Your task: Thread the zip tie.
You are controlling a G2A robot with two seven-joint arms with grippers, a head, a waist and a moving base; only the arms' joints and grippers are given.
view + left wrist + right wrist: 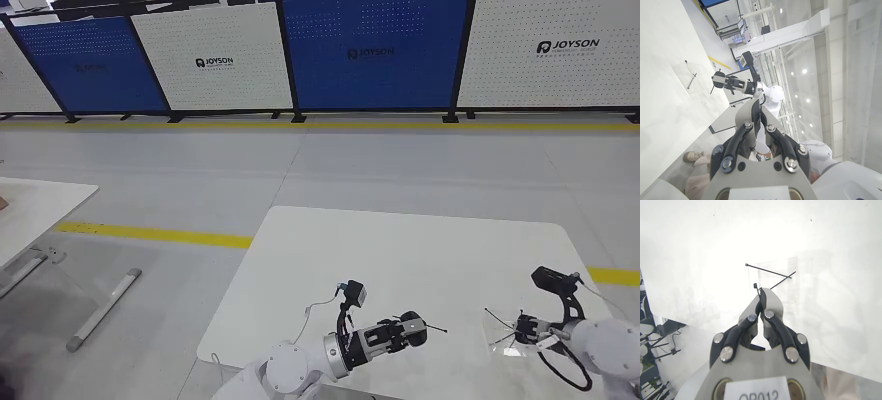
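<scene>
My right gripper (761,292) is shut on a black zip tie (755,286); its head sticks out on one side of the fingertips and its tail sticks out on the other. Two other zip ties lie crossed on a clear plastic sheet (789,291) on the white table (400,250). In the left wrist view the right gripper (715,79) hovers just beside the sheet (681,72), its tie (712,90) hanging from it. My left gripper (418,328) is shut near the table's front edge, left of the right gripper (522,327), with a thin black strap (437,327) poking out of it.
The table's front edge runs just under both arms. Bare tabletop stretches beyond the sheet towards the far side. Another white table (30,210) stands at the left across the floor, and blue and white panels (370,50) line the back.
</scene>
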